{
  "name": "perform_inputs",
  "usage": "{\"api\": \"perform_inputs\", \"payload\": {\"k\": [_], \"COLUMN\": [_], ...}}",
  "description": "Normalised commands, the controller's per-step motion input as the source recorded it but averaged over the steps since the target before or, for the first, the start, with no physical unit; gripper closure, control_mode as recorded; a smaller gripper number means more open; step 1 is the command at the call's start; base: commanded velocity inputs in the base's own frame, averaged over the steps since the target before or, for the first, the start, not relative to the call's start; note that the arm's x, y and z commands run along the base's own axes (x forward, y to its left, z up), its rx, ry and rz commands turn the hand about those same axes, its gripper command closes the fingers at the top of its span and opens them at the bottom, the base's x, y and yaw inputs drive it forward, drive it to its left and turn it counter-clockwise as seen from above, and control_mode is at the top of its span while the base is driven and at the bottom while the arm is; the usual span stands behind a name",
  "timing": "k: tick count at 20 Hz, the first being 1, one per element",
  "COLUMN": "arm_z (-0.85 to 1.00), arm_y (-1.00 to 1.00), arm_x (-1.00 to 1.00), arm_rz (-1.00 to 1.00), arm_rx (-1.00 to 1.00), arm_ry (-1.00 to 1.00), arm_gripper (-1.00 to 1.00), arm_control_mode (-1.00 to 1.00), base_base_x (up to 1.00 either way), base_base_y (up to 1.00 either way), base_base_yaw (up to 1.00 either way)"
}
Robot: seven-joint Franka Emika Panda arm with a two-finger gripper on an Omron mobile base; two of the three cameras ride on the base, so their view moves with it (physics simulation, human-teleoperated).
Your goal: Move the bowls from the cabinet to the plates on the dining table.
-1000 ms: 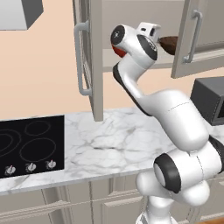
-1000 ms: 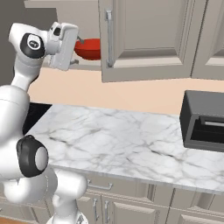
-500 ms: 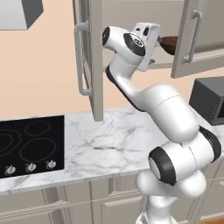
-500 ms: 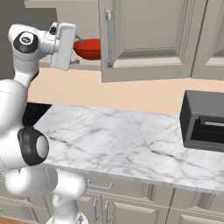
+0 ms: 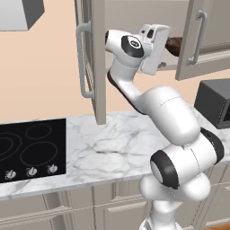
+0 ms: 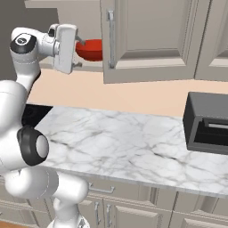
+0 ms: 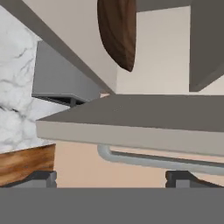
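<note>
The arm (image 5: 166, 112) is glossy white with dark grey joint bands. The cabinet (image 6: 147, 40) is grey-beige with panelled doors and silver bar handles (image 5: 83, 63). Inside it, one bowl (image 6: 90, 49) is glossy red; the other bowl (image 7: 119, 30) is dark brown with a wood grain. The wall (image 5: 40, 76) behind is plain peach. The counter (image 6: 129, 142) is white marble with grey veins, over beige panelled fronts (image 5: 67, 211). The cooktop (image 5: 29, 150) is black with thin grey burner rings and small silver knobs. The microwave (image 6: 208, 122) is dark grey. A strip of brown wood floor (image 7: 26, 164) shows in the hand view.
</note>
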Motion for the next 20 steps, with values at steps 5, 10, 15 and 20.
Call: {"api": "perform_inputs", "payload": {"k": [5, 10, 15, 20], "arm_z": [0.05, -0.01, -0.01, 0.0], "arm_y": [-0.2, -0.29, -0.15, -0.05], "arm_x": [-0.36, 0.67, 0.5, 0.25], "arm_rz": [-0.22, -0.07, -0.07, -0.06], "arm_rx": [-0.01, 0.0, -0.01, -0.02], "arm_ry": [0.0, 0.0, 0.0, 0.0], "arm_gripper": [-1.0, -1.0, -1.0, -1.0], "arm_control_mode": [-1.0, -1.0, -1.0, -1.0], "base_base_x": [0.0, 0.0, 0.0, 0.0], "base_base_y": [0.0, 0.0, 0.0, 0.0], "base_base_yaw": [0.0, 0.0, 0.0, 0.0]}}
